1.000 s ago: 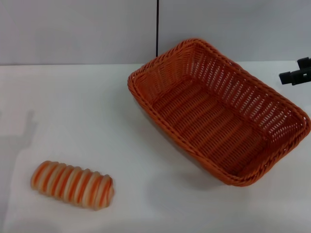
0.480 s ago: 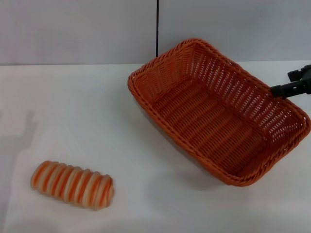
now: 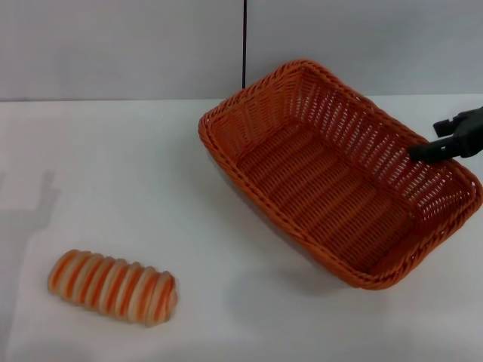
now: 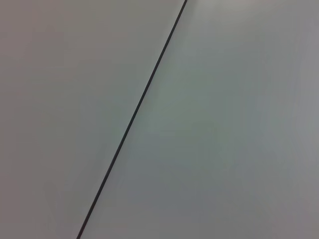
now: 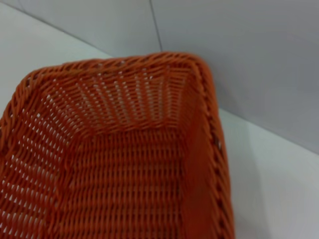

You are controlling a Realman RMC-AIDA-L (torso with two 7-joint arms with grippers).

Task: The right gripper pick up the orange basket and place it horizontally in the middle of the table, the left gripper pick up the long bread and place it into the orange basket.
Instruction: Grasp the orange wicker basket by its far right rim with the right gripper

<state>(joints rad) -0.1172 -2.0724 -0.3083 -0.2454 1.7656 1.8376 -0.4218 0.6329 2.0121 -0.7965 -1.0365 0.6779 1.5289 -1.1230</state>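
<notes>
A: Head view: right gripper point(image 3: 430, 148) over the orange basket point(image 3: 332, 173)'s far-right rim, fingers apart, likely lining up a grasp.
B: Long bread point(image 3: 113, 286)?
A: Well left of basket, untouched.

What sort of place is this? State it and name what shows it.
Probably a robot test bench, not a home: a bare white table against a plain grey wall, holding only an orange basket and long bread, with the right gripper reaching in.

Right gripper point(image 3: 430, 142) black, jointed, thin fingers point(image 3: 424, 151)
</notes>
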